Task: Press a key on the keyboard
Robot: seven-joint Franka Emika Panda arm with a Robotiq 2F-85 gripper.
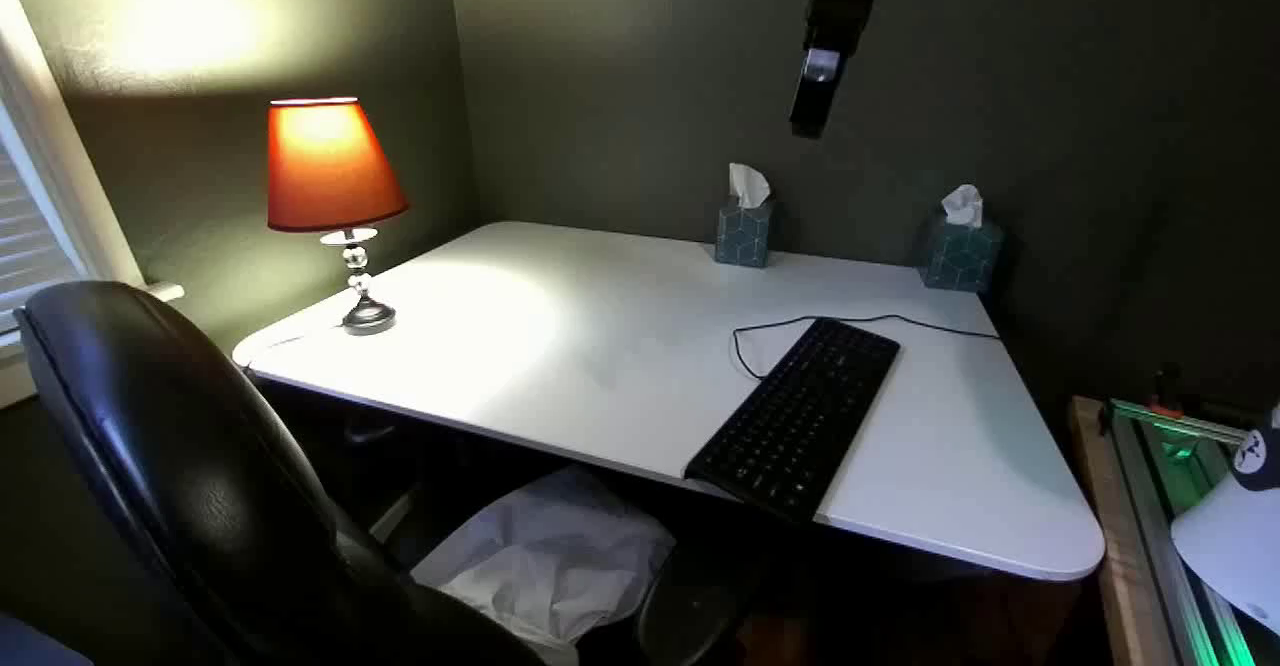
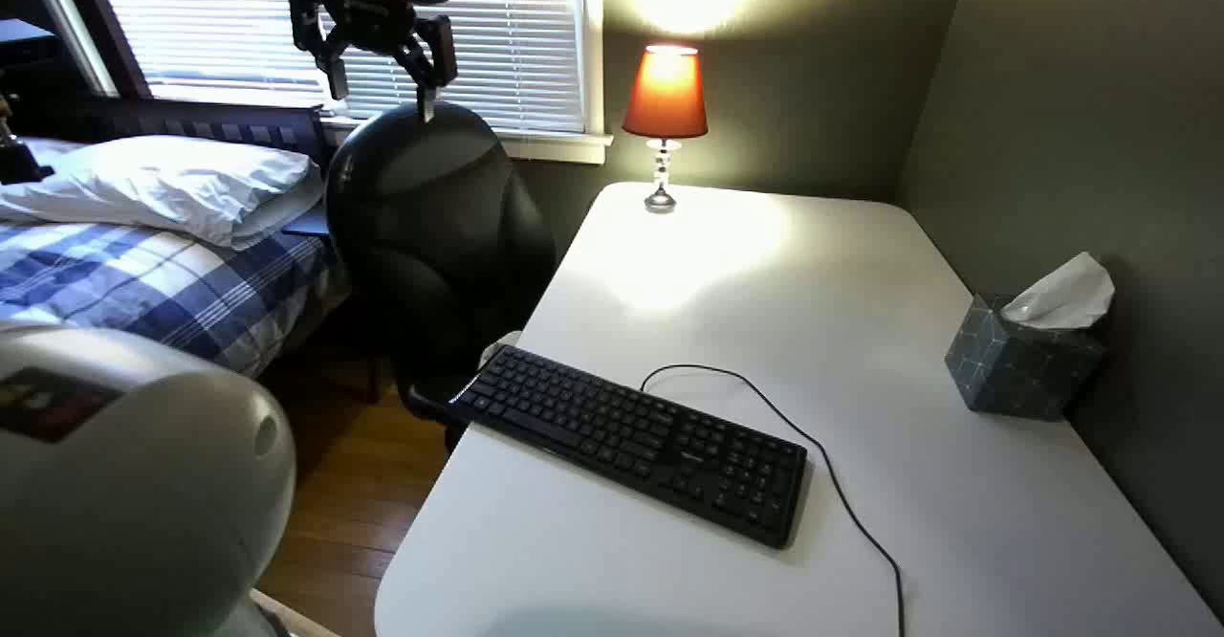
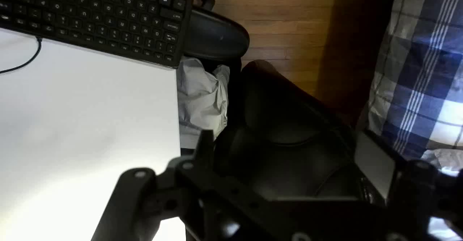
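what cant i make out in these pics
Keyboard: cut off by the wrist view's left and top edges.
Key letters: too small to read in both exterior views.
Cable: an exterior view's bottom edge cuts off its far end.
Gripper: side-on in an exterior view, one finger apparently hiding the other.

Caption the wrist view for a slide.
Open end effector framing a black chair, clear of the keyboard jutting past the desk edge.
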